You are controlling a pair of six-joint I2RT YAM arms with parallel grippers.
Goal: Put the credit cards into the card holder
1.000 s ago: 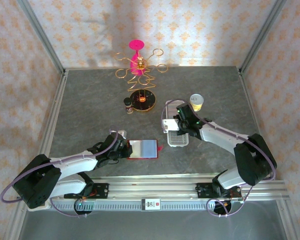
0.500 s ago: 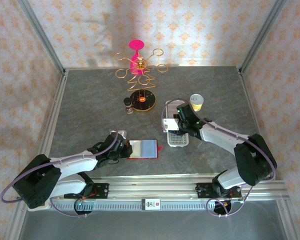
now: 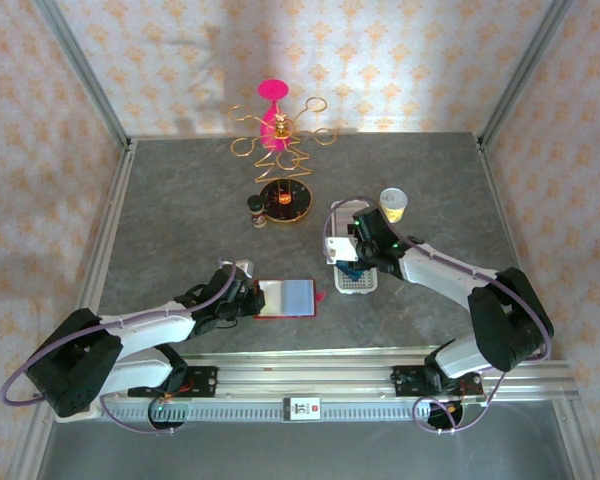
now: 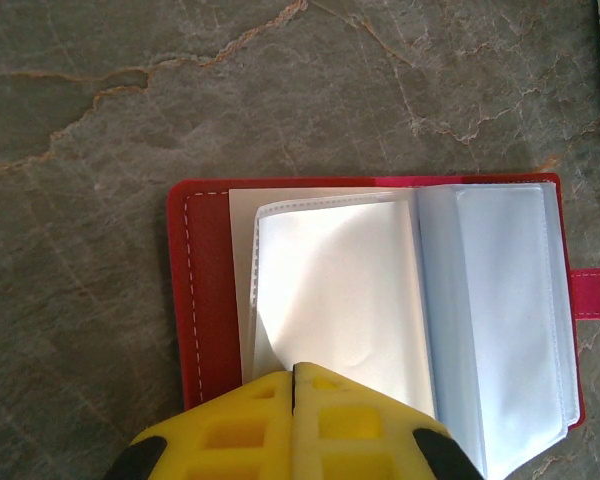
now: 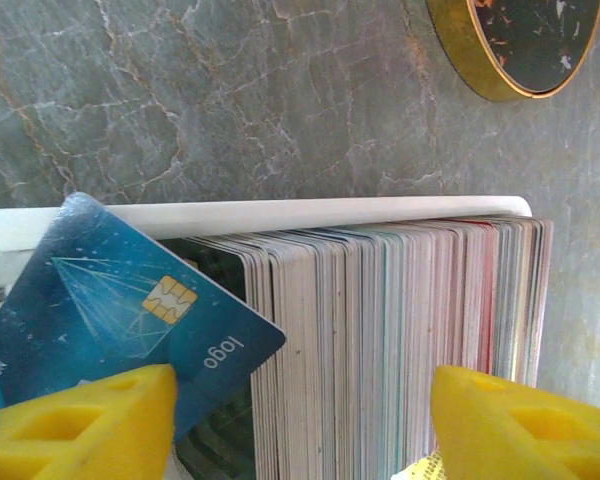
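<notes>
Left claw (image 4: 293,378): fingers together, tips pressing on the holder's left edge.
Holder (image 3: 285,297): open flat near mid-table, clear pockets up, tab to the right.
Right claw (image 5: 302,388): I read the fingers as wide apart, over the tray.
Tray (image 3: 360,286): right of the holder, apart, packed with upright cards (image 5: 400,330).
Blue card (image 5: 130,310): tilted out of the row, 1 corner behind a finger.

place: robot lab cell | evidence: arms (image 3: 140,325) bolted to rail (image 3: 300,385) — aluminium-framed, wallpaper-print walls (image 3: 400,60), stone-look table (image 3: 180,210)
</notes>
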